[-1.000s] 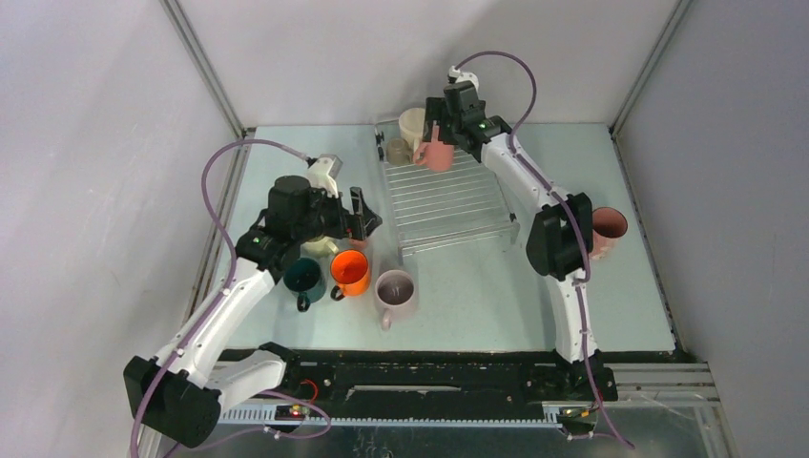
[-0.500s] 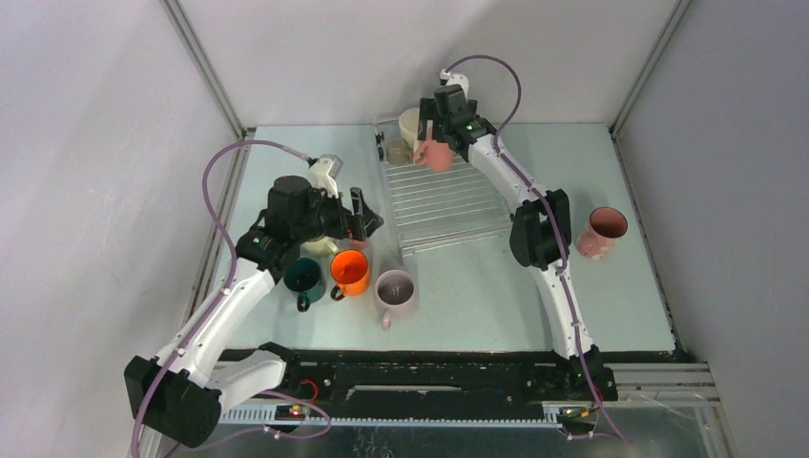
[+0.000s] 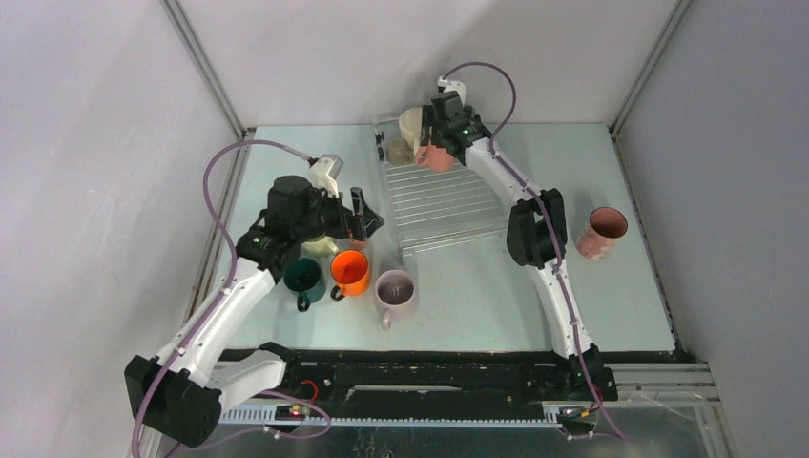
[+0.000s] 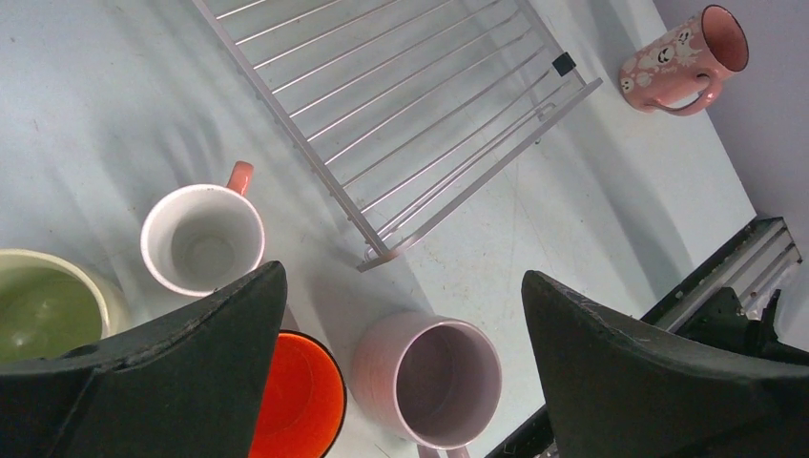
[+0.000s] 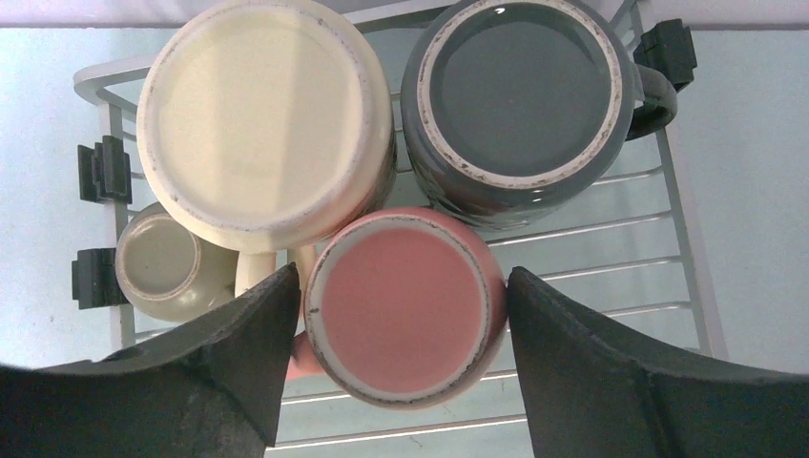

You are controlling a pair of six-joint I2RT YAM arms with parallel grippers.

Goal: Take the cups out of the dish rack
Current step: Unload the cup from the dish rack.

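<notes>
Where the thin wire ribs of the dish rack reach its far end, glazed cups sit upside down, their rough foot rings showing: a round pink cup touching a broad cream cup and a grey cup. The right gripper is spread wide, a dark finger close on each side of the pink cup — whether they touch it is unclear. The left gripper hangs wide open above the surface, a mauve cup upright below.
</notes>
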